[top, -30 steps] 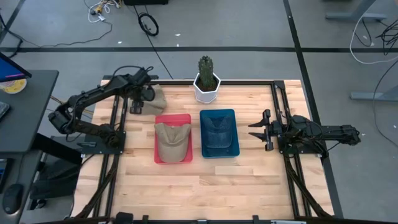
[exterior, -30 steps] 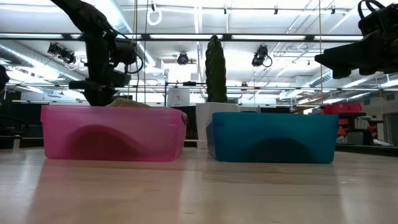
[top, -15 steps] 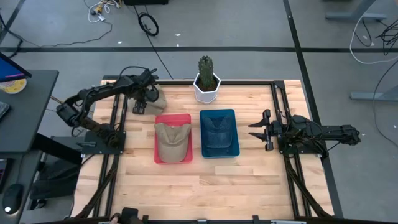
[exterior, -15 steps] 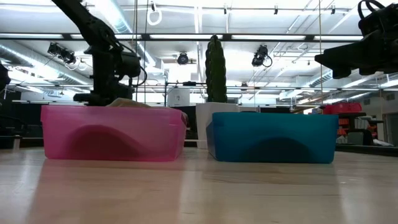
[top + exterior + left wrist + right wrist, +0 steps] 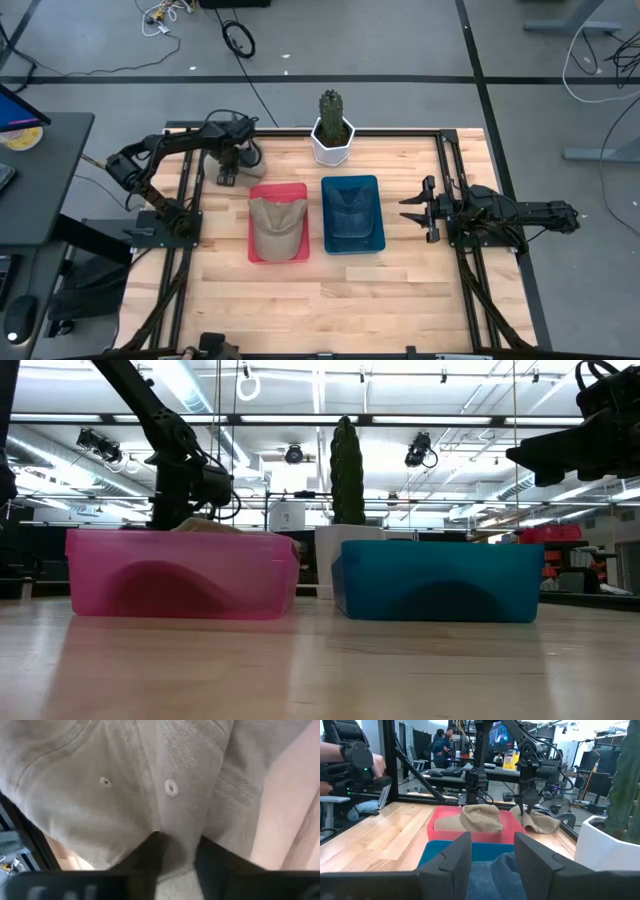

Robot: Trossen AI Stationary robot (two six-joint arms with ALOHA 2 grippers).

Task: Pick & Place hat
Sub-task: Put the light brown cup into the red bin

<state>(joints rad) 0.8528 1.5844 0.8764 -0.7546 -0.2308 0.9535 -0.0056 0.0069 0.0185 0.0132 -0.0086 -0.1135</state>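
Since a second ago your left gripper (image 5: 229, 160) has shifted onto the loose tan hat (image 5: 248, 156) behind the pink bin (image 5: 277, 190), fingers pinching crown fabric. Soft, light; expect sagging.

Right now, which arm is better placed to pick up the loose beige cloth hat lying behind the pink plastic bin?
Left. The left tool is down on the loose beige cloth hat behind the pink plastic bin. The right tool waits open beside the blue plastic bin, farther away.
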